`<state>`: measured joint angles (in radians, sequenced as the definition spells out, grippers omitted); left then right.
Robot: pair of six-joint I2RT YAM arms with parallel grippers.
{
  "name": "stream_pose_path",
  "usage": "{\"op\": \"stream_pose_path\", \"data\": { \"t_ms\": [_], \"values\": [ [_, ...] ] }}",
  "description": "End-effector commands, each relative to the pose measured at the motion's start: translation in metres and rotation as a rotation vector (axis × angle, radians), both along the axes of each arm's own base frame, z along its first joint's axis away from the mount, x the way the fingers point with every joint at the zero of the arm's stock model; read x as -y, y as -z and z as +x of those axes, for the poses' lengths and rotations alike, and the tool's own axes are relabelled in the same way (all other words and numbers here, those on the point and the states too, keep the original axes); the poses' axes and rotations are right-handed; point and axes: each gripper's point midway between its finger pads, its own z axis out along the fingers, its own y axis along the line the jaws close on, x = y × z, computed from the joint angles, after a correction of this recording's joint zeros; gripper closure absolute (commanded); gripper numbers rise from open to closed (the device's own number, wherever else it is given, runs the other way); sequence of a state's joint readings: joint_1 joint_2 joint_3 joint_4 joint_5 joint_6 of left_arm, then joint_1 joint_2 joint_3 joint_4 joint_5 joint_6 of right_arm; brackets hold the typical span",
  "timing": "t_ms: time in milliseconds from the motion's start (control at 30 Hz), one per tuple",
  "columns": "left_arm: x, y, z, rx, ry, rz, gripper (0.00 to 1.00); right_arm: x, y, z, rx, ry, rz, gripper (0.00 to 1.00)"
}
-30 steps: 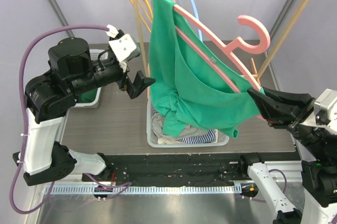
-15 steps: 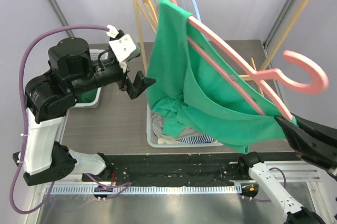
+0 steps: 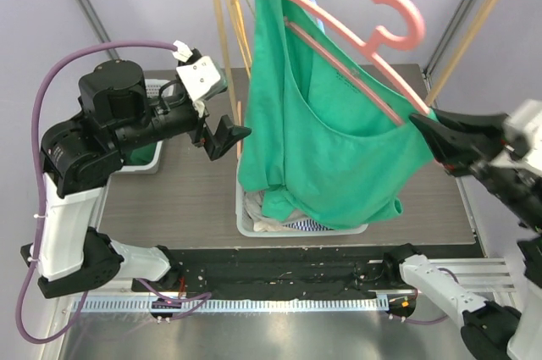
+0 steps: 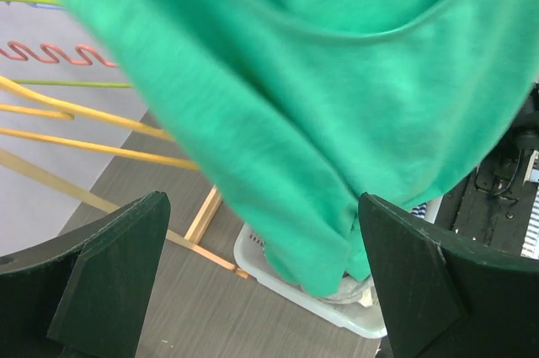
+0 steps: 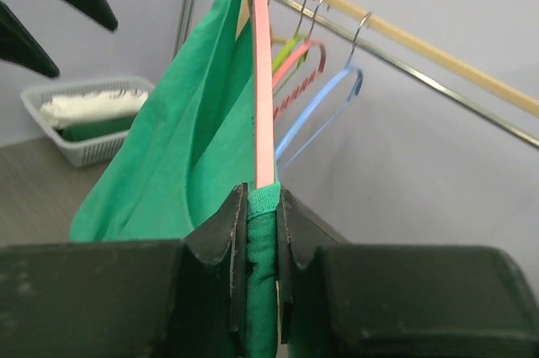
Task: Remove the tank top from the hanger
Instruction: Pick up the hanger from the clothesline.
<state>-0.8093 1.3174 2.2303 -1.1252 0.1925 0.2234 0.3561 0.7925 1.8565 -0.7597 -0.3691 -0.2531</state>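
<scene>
Tank top [image 3: 322, 140] is draped over the pink hanger [image 3: 417, 19]. Its low shoulder end is pinched together with the hanger's tip between the jaws of your right gripper [image 5: 257, 206], which are clenched on both. The rest of the green cloth falls away from those jaws toward the white basket [image 3: 246, 226] beneath. Your left gripper [image 3: 227, 135] stands fully spread just beside the cloth's opposite edge, with nothing between its jaws and a thick green fold straight ahead of them. From that, the step in hand looks to be taking the cloth with the left while the right steadies the hanger. Drive the left jaws forward until a full fold sits deep between them, not just the hem. Close only on cloth, clear of the pink bar. The fabric trapped in the right jaws will likely resist, so expect to ease that grip before pulling, or the cloth may stretch.
</scene>
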Motion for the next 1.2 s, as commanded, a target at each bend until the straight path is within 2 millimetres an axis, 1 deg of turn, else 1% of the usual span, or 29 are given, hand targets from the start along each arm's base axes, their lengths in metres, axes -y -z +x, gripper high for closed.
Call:
{"op": "stream_pose_path", "data": {
  "t_ms": [0,33,67,100,133,167,200,233,267,300,333,367,467,567,600,667,700,733,800,833,867,900,933,1000,1033,1067,1100,1133,1167],
  "values": [
    [-0.015,-0.015,-0.007,0.067,-0.014,-0.023,0.00,-0.015,-0.023,-0.020,0.135,-0.118,-0.116,0.99],
    [-0.018,-0.017,-0.009,0.086,-0.011,-0.018,0.00,-0.029,-0.003,-0.002,0.022,-0.164,-0.166,0.99],
    [-0.018,-0.018,-0.010,0.093,-0.006,-0.017,0.00,-0.037,0.000,-0.006,-0.002,-0.225,-0.187,0.99],
    [-0.019,-0.019,-0.011,0.105,0.001,-0.015,0.00,-0.039,-0.004,-0.013,-0.007,-0.256,-0.194,0.99],
    [-0.019,-0.018,-0.011,0.124,0.011,0.000,0.00,-0.045,0.009,-0.008,-0.067,-0.288,-0.214,0.99],
    [-0.023,-0.020,-0.015,0.145,0.016,-0.001,0.00,-0.050,0.015,-0.007,-0.088,-0.313,-0.219,0.99],
    [-0.023,-0.017,-0.013,0.156,0.019,0.015,0.00,-0.055,0.028,-0.003,-0.129,-0.342,-0.236,0.99],
    [-0.025,-0.017,-0.013,0.169,0.013,0.021,0.00,-0.057,0.036,-0.001,-0.158,-0.353,-0.244,0.99],
    [-0.030,-0.022,-0.015,0.210,0.013,0.020,0.00,-0.059,0.042,0.001,-0.181,-0.364,-0.250,0.99],
    [-0.029,-0.015,-0.013,0.216,0.012,0.034,0.00,-0.063,0.050,0.003,-0.207,-0.383,-0.259,0.99],
    [-0.030,-0.023,-0.011,0.259,0.001,0.014,0.00,-0.063,0.055,0.003,-0.227,-0.387,-0.266,0.99],
    [-0.035,-0.027,-0.012,0.291,-0.009,0.013,0.00,-0.065,0.062,0.009,-0.256,-0.388,-0.274,0.99],
    [-0.040,-0.028,-0.006,0.298,-0.045,0.037,0.00,-0.066,0.078,0.014,-0.305,-0.386,-0.295,0.99],
    [-0.044,-0.024,0.001,0.332,-0.074,0.073,0.00,-0.066,0.085,0.014,-0.313,-0.392,-0.307,0.99],
    [-0.042,-0.012,0.007,0.341,-0.077,0.115,0.00,-0.065,0.087,0.013,-0.318,-0.391,-0.311,0.99],
    [-0.044,-0.005,0.016,0.350,-0.106,0.147,0.00,-0.066,0.090,0.013,-0.325,-0.394,-0.314,0.99],
    [-0.040,0.005,0.023,0.348,-0.102,0.188,0.00,-0.066,0.091,0.012,-0.329,-0.399,-0.315,0.99],
    [-0.038,0.011,0.025,0.348,-0.095,0.218,0.00,-0.065,0.091,0.009,-0.324,-0.402,-0.314,0.99],
    [-0.032,0.032,0.028,0.353,-0.038,0.303,0.00,-0.064,0.091,0.007,-0.319,-0.402,-0.316,0.99],
    [-0.027,0.049,0.027,0.326,0.008,0.356,0.00,-0.064,0.090,0.005,-0.310,-0.402,-0.316,0.99],
    [-0.024,0.058,0.025,0.316,0.043,0.385,0.00,-0.064,0.089,0.005,-0.307,-0.408,-0.315,0.99],
    [-0.020,0.063,0.021,0.312,0.089,0.393,0.00,-0.066,0.089,0.004,-0.309,-0.419,-0.318,0.99],
    [-0.016,0.066,0.022,0.316,0.113,0.409,0.00,-0.068,0.090,0.007,-0.316,-0.425,-0.321,0.99],
    [-0.009,0.057,0.016,0.346,0.170,0.387,0.00,-0.071,0.094,0.009,-0.325,-0.443,-0.333,0.99],
    [-0.004,0.063,0.015,0.331,0.212,0.410,0.00,-0.073,0.095,0.011,-0.330,-0.450,-0.338,0.99],
    [-0.003,0.048,0.008,0.349,0.239,0.390,0.00,-0.077,0.100,0.016,-0.346,-0.463,-0.346,0.99],
    [-0.006,0.058,-0.001,0.300,0.282,0.424,0.00,-0.080,0.101,0.015,-0.345,-0.485,-0.352,0.99],
    [-0.002,0.058,-0.007,0.289,0.328,0.417,0.00,-0.082,0.103,0.017,-0.345,-0.495,-0.359,0.99],
    [0.003,0.052,-0.007,0.286,0.348,0.411,0.02,-0.083,0.105,0.019,-0.347,-0.502,-0.366,0.99]
  ]
}}
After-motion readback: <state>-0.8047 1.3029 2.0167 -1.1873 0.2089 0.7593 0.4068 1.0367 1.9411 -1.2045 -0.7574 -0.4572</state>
